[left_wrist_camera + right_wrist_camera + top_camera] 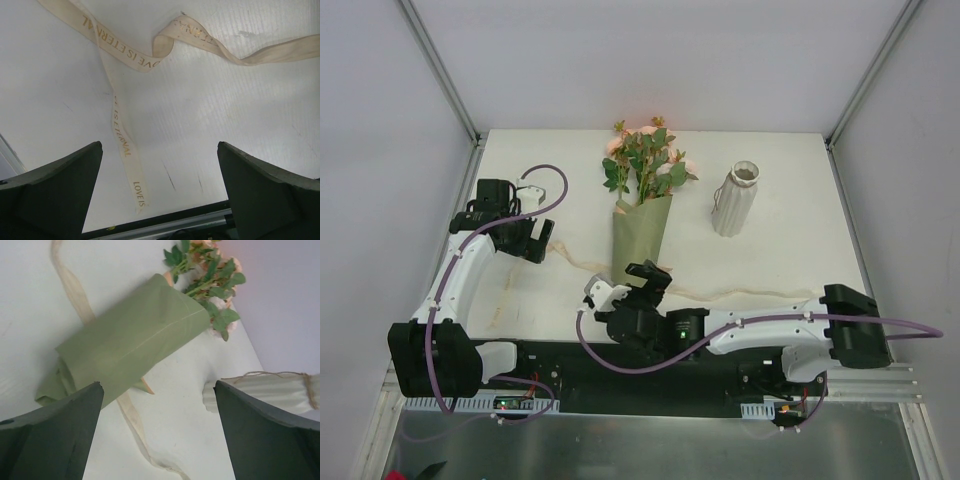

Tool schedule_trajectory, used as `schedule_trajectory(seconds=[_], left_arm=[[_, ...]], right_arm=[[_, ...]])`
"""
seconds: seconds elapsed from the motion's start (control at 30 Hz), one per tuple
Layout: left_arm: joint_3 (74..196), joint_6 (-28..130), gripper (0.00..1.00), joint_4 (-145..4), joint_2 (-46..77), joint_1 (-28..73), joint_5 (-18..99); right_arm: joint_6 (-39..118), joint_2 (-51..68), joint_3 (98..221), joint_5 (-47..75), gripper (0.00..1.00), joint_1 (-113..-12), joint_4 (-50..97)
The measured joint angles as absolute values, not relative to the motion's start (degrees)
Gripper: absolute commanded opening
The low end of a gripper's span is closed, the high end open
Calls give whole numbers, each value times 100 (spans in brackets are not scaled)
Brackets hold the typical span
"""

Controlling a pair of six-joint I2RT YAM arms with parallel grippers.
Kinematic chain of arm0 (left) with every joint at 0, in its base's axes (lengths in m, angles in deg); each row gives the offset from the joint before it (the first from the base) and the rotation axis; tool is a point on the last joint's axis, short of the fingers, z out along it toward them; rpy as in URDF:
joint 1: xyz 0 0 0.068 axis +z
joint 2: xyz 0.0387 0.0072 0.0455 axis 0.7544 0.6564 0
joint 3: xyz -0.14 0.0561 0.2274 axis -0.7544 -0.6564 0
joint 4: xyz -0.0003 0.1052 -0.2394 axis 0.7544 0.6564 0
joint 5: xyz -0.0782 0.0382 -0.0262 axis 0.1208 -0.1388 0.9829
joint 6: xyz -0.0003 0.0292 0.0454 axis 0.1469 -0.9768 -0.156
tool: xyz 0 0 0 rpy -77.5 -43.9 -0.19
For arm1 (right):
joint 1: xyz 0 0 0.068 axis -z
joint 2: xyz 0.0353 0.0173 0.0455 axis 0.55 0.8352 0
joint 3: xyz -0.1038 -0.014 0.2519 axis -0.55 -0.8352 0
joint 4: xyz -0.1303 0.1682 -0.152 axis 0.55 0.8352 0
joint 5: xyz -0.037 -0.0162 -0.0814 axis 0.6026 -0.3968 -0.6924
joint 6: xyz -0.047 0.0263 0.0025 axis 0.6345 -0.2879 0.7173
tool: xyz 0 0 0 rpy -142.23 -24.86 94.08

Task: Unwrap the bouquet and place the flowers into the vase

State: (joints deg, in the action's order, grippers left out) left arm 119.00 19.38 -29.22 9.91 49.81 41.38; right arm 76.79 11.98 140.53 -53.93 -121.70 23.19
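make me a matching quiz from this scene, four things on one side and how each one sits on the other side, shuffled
Things:
1. bouquet
2. vase
3. ribbon
4. left gripper

States:
a. standing upright, nothing in it
b. open, above the ribbon
c. lying flat, still wrapped
d. untied, lying loose

Pairs: 1-c, 2-a, 3-d, 4-b

Top view: high behind my bases, looking down.
Left wrist: close above ribbon (121, 135).
Right wrist: close, sharing bouquet (130, 345) and vase (265, 390) with top.
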Motion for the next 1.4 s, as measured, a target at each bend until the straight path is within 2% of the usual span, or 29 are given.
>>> schedule_trajectory(seconds=[0.33,0.6,0.8,1.07,1.4], left_arm=[[11902,1938,99,-2925,985,4984,4138],[11900,1936,99,-2925,985,4981,4135],[11900,1916,99,-2925,985,4984,4135],[11900,1875,99,-2925,985,4984,4094],[11900,1868,99,-2925,985,4984,4094]], right_arm=[[7246,1887,14654,-3774,97,-11897,3307],[7148,2059,14798,-3184,97,-11239,3482],[7200,2236,14914,-2989,97,-11173,3537],[7450,2429,14914,-3253,97,-11270,3401],[8289,3137,14909,-4305,97,-11318,2182]])
